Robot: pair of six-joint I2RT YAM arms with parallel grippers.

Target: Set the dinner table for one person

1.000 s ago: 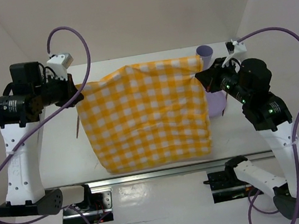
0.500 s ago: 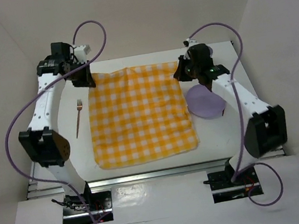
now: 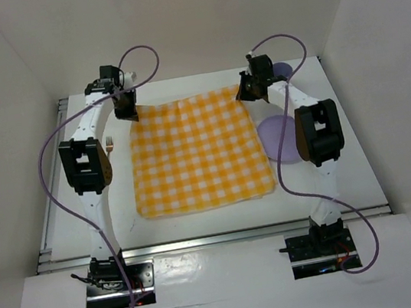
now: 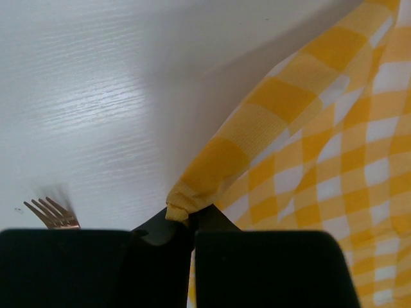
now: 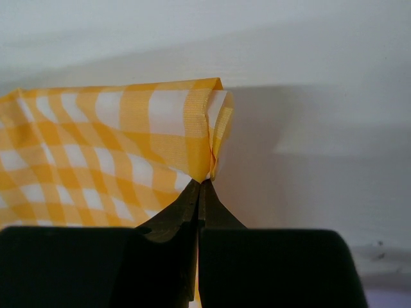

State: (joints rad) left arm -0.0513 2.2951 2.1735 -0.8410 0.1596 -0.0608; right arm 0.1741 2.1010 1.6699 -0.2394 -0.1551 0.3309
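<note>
Yellow checked cloth (image 3: 198,155) lies partly on the table (image 3: 84,219), its far edge held up off it, running nearward from both grippers. The left gripper (image 4: 186,221) pinches its far-left corner and the right gripper (image 5: 200,186) its far-right corner.

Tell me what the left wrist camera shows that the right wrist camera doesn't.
Only the left wrist view shows the copper-coloured fork, its tines poking in at the lower left. Only the right wrist view shows a pale purple strip at the bottom right edge, too little of it to identify. Both views show a gripper shut on a corner of the yellow-and-white checked cloth, the left gripper in one and the right gripper in the other, with the white dinner table behind.
</note>
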